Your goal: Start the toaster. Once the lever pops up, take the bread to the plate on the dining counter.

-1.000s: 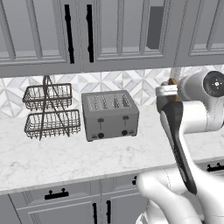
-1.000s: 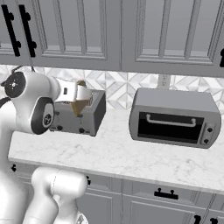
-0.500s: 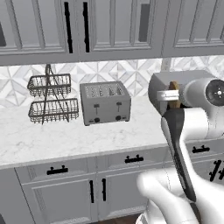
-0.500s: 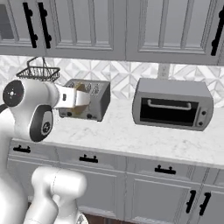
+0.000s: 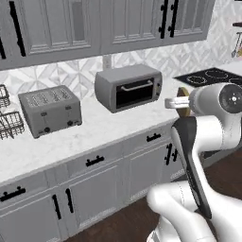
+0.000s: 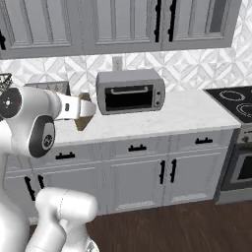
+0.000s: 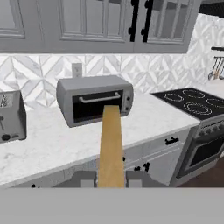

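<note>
I have the claw [image 7: 111,178] clamped tight on the bread [image 7: 110,144], held edge-on in the air in front of the counter [image 5: 108,127], well clear of the toaster [image 5: 49,110], and any jolt while driving (thin grip) could shake it loose.

White marble counter [image 5: 101,127] over grey cabinets; on it the toaster [image 5: 49,110] at left, a wire basket [image 5: 7,118] beside it, a toaster oven [image 5: 128,87] further right; a cooktop [image 5: 210,76] beyond.
</note>
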